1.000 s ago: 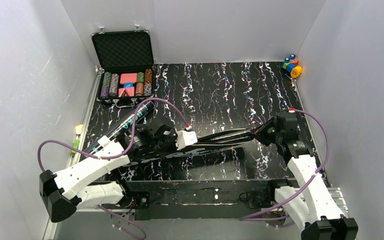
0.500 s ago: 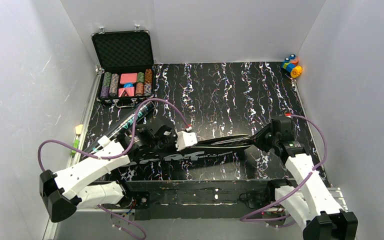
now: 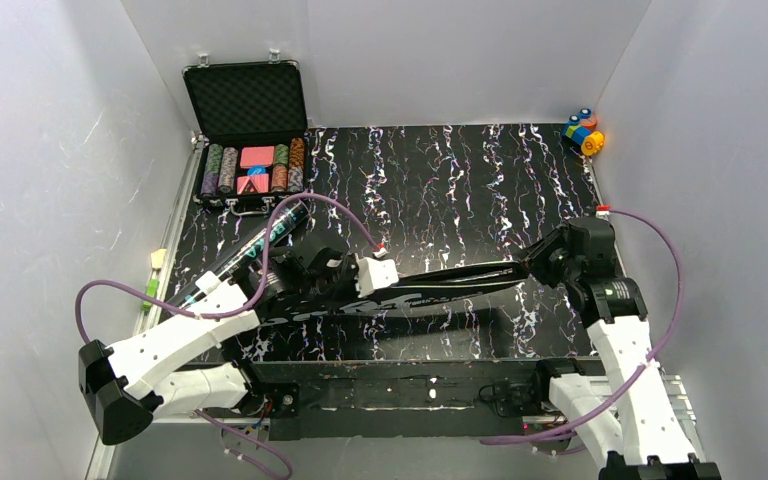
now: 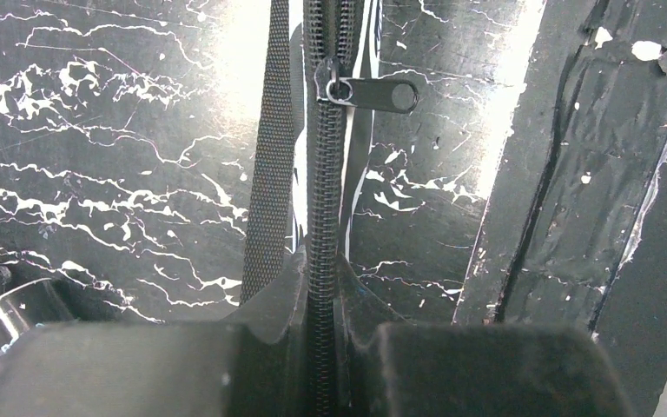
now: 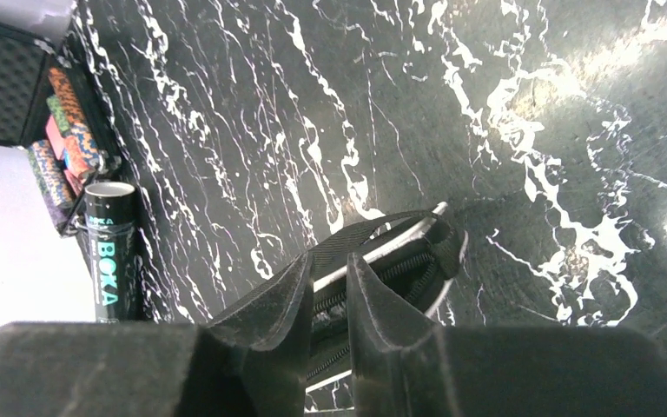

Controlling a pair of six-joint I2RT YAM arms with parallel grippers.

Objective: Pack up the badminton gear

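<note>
Bag (image 3: 450,285) stretches across the lower middle of the top view. Left gripper (image 4: 317,282) pinches its zipper (image 4: 321,174) edge tight. Right gripper (image 5: 326,274) sits a little apart around its thin end; I cannot tell if it holds.

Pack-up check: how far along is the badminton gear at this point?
Done: no racket or shuttlecock lies loose, so they seem packed, though unseen. In hand: the left claw is shut on the zip edge of the bag; the right claw straddles its other end, grip unclear. Left: the tube lies on the table outside the bag.
</note>
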